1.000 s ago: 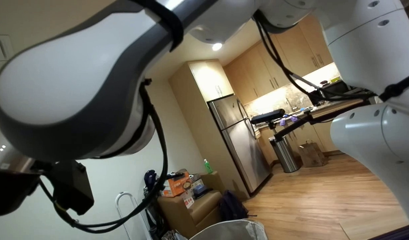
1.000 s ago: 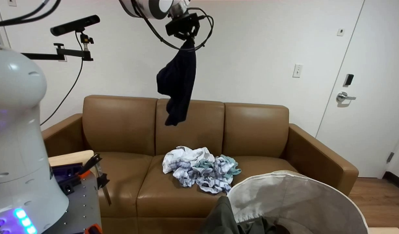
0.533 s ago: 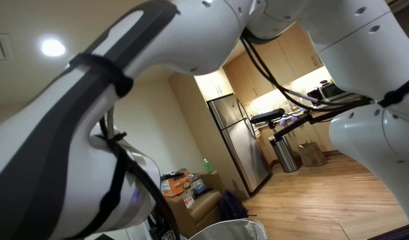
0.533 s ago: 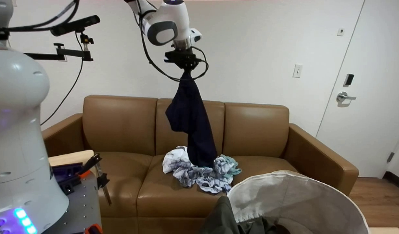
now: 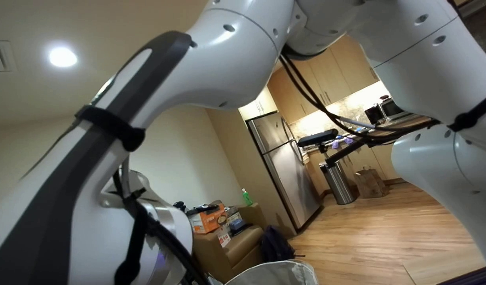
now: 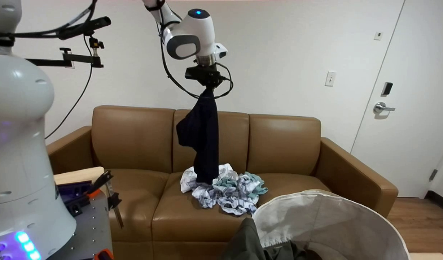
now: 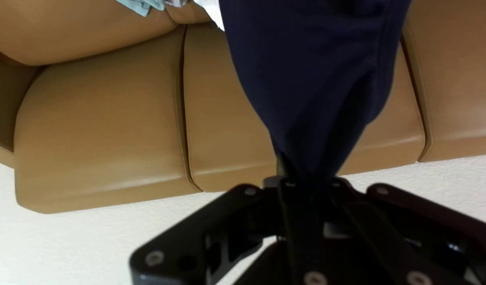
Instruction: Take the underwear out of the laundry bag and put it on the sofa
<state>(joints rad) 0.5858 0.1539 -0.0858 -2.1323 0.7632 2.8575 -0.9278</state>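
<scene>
The fingers (image 7: 296, 221) are clamped on the top of a navy garment (image 6: 204, 133), presumably the underwear, though its cut cannot be made out; it hangs outside the laundry bag (image 6: 320, 215), which sits at its four o'clock in an exterior view, with the pile (image 6: 225, 193) on the sofa (image 6: 131, 137) between five and six. To place it well, lower it gently, let the bottom end fold onto the pile or the sofa until the cloth goes slack, and only then part the fingers and rise straight towards twelve. The bottom end overlaps the pile in that view, but contact cannot be told. In the wrist view the sofa's back edge runs close by the fingers and the pile's edge shows at eleven o'clock, so a small shift towards twelve there may keep the cloth from draping over the back cushions (image 6: 284, 144). Counted: one navy garment, one sofa, three back cushions, one laundry bag with dark cloth (image 6: 243, 240) over its rim between eight and nine, one pile too tangled to number by piece, one door (image 6: 412, 72), one fridge (image 5: 286, 174), one bin (image 5: 338, 184), one green bottle (image 5: 247, 197) and one backpack (image 5: 275, 243).
</scene>
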